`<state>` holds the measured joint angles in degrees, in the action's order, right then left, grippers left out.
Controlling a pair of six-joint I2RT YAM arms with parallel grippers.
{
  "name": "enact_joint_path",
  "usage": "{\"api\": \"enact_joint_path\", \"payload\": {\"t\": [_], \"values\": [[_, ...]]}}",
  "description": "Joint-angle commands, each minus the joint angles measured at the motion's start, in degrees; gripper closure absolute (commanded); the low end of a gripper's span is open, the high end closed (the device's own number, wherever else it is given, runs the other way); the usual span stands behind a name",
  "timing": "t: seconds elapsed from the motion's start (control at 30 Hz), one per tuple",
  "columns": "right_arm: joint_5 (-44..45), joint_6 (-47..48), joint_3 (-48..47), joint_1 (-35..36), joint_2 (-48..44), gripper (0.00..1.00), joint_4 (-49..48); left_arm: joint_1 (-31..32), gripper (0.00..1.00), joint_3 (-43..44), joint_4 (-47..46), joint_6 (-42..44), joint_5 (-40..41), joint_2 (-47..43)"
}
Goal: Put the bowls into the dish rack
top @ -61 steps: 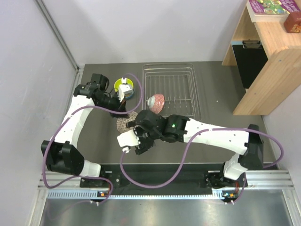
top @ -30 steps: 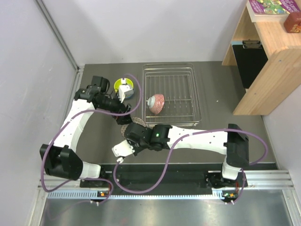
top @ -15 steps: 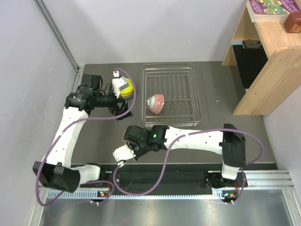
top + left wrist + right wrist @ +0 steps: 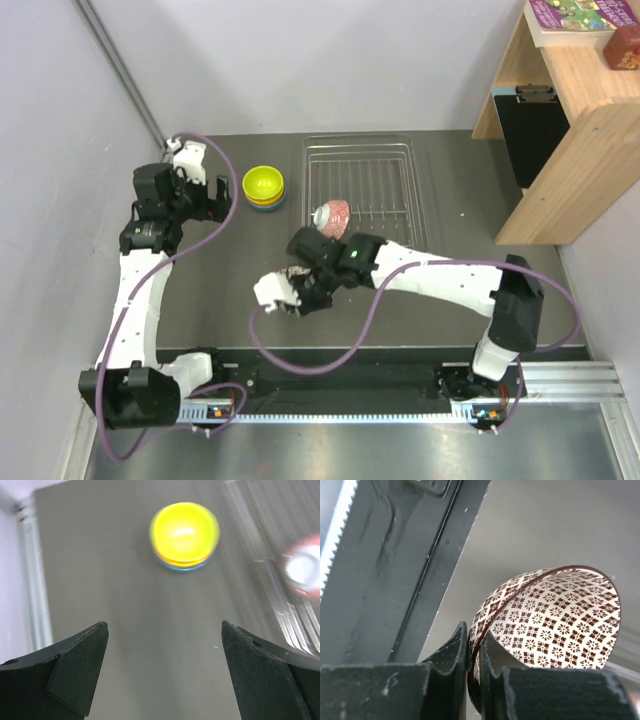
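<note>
My right gripper (image 4: 474, 631) is shut on the rim of a white bowl with a brown pattern (image 4: 560, 620), one finger inside and one outside. The bowl hangs tilted above the table, just in front of the dish rack (image 4: 400, 150); in the top view only a sliver of this bowl (image 4: 297, 272) shows at the right gripper (image 4: 305, 285). A pinkish-red patterned bowl (image 4: 331, 217) leans inside the rack. A stack with a lime-yellow bowl (image 4: 263, 185) on top stands left of the rack. My left gripper (image 4: 164, 625) is open and empty, back from the stack (image 4: 184, 532).
A wooden shelf (image 4: 570, 110) with a book stands at the right. A wall with a metal rail (image 4: 165, 165) runs along the table's left edge. The black base rail (image 4: 415, 580) shows below the held bowl.
The left arm has pulled back to the left, away from the bowl stack, and its gripper has opened. The right gripper has lifted the brown-patterned bowl and carried it slightly toward the rack.
</note>
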<state>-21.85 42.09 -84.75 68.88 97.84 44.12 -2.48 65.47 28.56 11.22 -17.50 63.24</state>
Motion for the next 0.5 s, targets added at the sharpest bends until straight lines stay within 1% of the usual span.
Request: {"api": "enact_joint_path", "payload": {"t": [0.0, 0.03, 0.07, 0.13, 0.17, 0.2, 0.23, 0.27, 0.3, 0.33, 0.37, 0.4, 0.43, 0.47], "values": [[-12.5, -5.3, -1.6, -6.4, -6.6, 1.00, -6.7, -1.9, 0.01, -3.6, -9.8, -4.6, 9.4, 0.3], [-15.7, -6.5, -0.6, -7.8, -7.2, 1.00, -7.5, -2.0, 0.01, -4.2, -10.5, -4.7, 10.2, 0.4], [-17.2, -8.8, -0.1, -10.6, -8.3, 1.00, -8.6, -2.6, 0.01, -4.6, -10.7, -4.5, 9.9, 0.5], [-21.3, -11.4, 1.2, -13.8, -9.9, 1.00, -12.2, -2.9, 0.01, -5.4, -10.2, -4.5, 9.7, 1.4], [-22.8, -14.6, 1.8, -17.3, -10.4, 1.00, -13.7, -3.1, 0.01, -5.9, -10.2, -4.3, 8.5, 1.6], [-24.3, -16.7, 2.8, -19.1, -10.9, 1.00, -15.3, -3.2, 0.01, -6.2, -10.0, -4.2, 7.8, 1.8], [-28.0, -19.0, 3.5, -21.2, -12.0, 1.00, -19.9, -3.1, 0.01, -6.8, -10.1, -4.1, 7.3, 2.1], [-30.2, -24.6, 4.3, -25.7, -12.4, 1.00, -22.4, -3.2, 0.01, -8.0, -10.3, -4.3, 6.5, 2.1], [-32.0, -27.8, 6.0, -27.9, -12.8, 1.00, -25.6, -3.1, 0.01, -8.5, -10.4, -4.3, 5.8, 2.1], [-34.9, -34.6, 7.0, -29.9, -13.5, 1.00, -32.0, -3.2, 0.01, -9.0, -10.6, -4.2, 5.2, 2.1], [-36.0, -38.0, 8.2, -33.5, -13.9, 1.00, -35.9, -3.2, 0.01, -9.8, -10.7, -4.4, 4.4, 2.0], [-36.7, -40.7, 10.0, -35.1, -14.1, 1.00, -38.6, -3.2, 0.01, -10.2, -10.9, -4.5, 4.1, 2.1], [-37.6, -46.4, 10.8, -36.4, -14.3, 1.00, -40.8, -3.3, 0.01, -10.5, -11.0, -4.4, 3.8, 2.0], [-38.4, -49.4, 11.7, -39.1, -14.3, 1.00, -47.2, -3.3, 0.01, -11.0, -11.2, -4.2, 3.6, 2.0]]}}
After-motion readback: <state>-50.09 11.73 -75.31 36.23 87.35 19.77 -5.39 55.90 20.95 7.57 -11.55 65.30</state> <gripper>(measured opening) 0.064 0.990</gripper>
